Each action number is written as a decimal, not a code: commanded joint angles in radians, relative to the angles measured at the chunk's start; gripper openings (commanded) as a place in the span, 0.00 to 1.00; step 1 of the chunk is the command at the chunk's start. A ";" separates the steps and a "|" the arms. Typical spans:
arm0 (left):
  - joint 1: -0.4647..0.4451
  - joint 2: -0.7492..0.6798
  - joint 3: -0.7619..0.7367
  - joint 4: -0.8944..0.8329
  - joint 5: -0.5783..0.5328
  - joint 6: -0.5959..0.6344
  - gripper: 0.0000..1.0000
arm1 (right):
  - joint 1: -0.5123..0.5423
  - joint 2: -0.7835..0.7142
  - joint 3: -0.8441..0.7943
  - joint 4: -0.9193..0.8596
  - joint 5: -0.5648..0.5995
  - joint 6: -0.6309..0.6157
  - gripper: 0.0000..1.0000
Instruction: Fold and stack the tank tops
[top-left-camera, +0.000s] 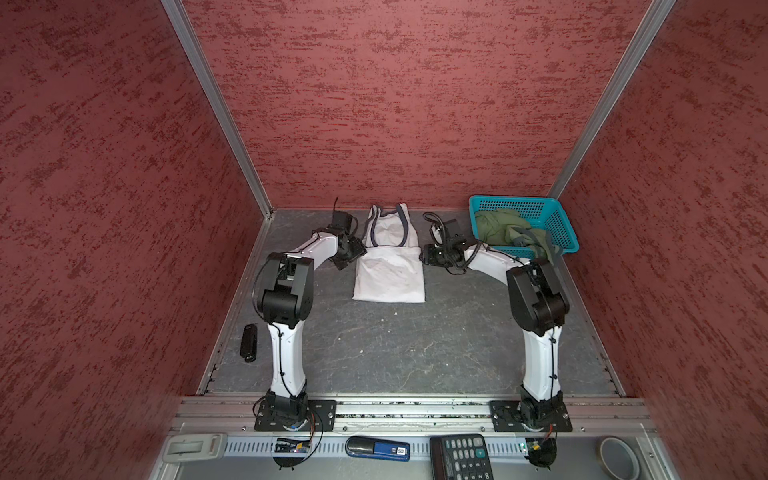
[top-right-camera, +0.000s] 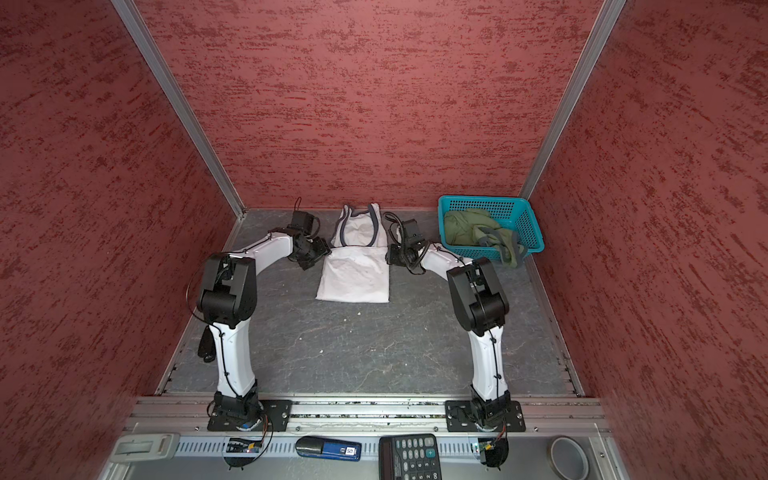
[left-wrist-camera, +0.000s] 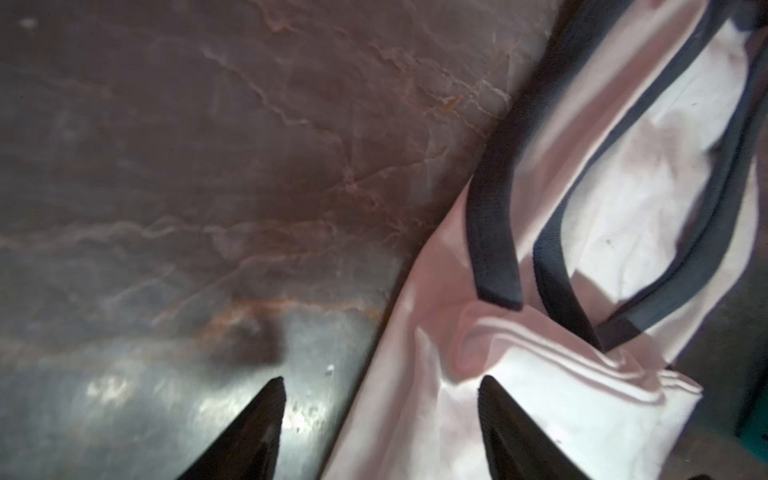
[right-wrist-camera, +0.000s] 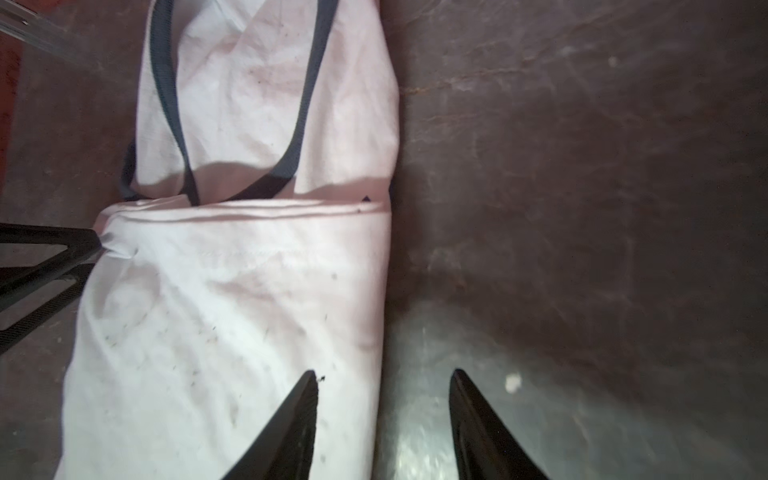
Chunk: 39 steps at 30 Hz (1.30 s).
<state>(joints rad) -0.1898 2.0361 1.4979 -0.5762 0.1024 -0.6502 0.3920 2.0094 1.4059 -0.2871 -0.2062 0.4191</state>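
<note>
**Item 1: white tank top** (top-left-camera: 388, 272) (top-right-camera: 353, 276), dark navy trim. Lies flat on the grey marbled desk (top-left-camera: 395, 340), centre rear, straps towards the back wall. Lower part is doubled up over the body, its hem forming a straight edge across the middle.

**Item 2: olive tank top** (top-left-camera: 505, 230), grey trim. Crumpled inside the teal perforated basket (top-left-camera: 513, 201) at the rear right corner, with one part draped over the basket's near rim.

**Item 3: left fingers** (left-wrist-camera: 253, 432). Spread wide, gripping nothing. One tip is over bare desk and the other over the white cloth, with the garment's left edge running between them. Placed at the left end of the folded hem — seen from the right wrist, a tip sits right at that corner.

**Item 4: right fingers** (right-wrist-camera: 293, 432). Parted, holding nothing. One tip is over the white cloth and the other over bare desk, just off the garment's right edge.

**Sundries — front ledge:** calculator (top-left-camera: 459, 457), tape roll (top-left-camera: 619, 457).
</note>
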 joint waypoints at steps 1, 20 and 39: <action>0.001 -0.184 -0.104 -0.012 0.003 0.029 0.84 | 0.007 -0.153 -0.153 0.070 -0.017 0.051 0.54; -0.013 -0.538 -0.749 0.270 0.334 -0.071 0.78 | 0.123 -0.330 -0.742 0.610 -0.203 0.513 0.51; 0.027 -0.395 -0.808 0.464 0.352 -0.111 0.39 | 0.125 -0.211 -0.675 0.626 -0.145 0.473 0.27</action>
<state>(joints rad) -0.1673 1.6188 0.7136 -0.1101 0.4702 -0.7601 0.5156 1.7832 0.7124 0.3496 -0.3771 0.9001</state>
